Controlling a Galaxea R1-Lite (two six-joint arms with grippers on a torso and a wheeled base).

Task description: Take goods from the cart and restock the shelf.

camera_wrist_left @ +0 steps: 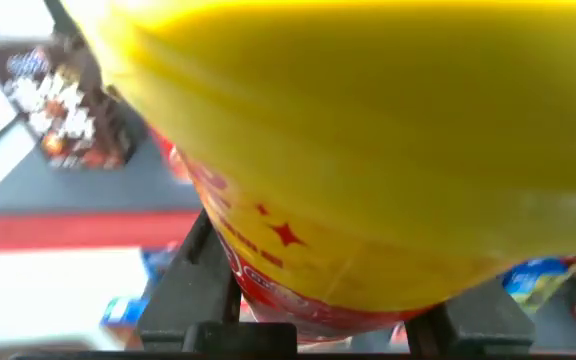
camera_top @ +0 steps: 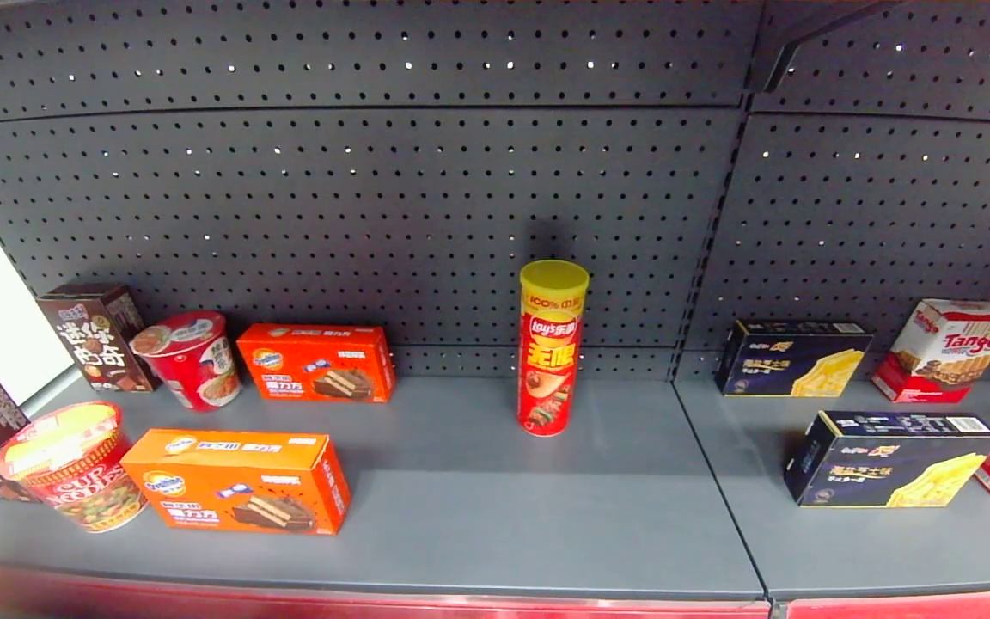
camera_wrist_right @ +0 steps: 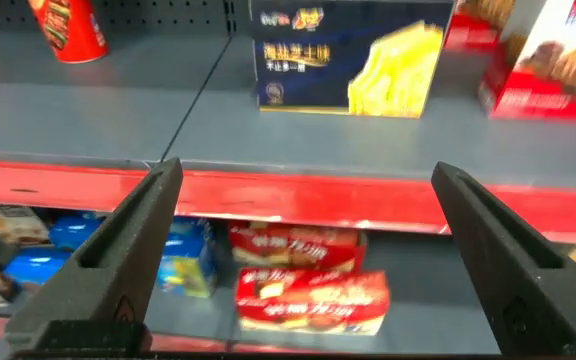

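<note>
Head view: the grey shelf [camera_top: 478, 516] is being faced, with a standing crisp tube [camera_top: 552, 348] at its back. A second crisp tube [camera_wrist_left: 368, 150] is being clasped by the left gripper [camera_wrist_left: 333, 310]. It would best be lowered upright just beside the first and released only once seated. The right gripper [camera_wrist_right: 308, 175] is being held spread and empty.

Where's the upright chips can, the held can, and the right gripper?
Upright chips can [camera_top: 552, 361], head view, red body.
Held can [camera_wrist_left: 368, 130], left wrist view, yellow part.
Right gripper [camera_wrist_right: 308, 170], right wrist view, between fingertips.
</note>
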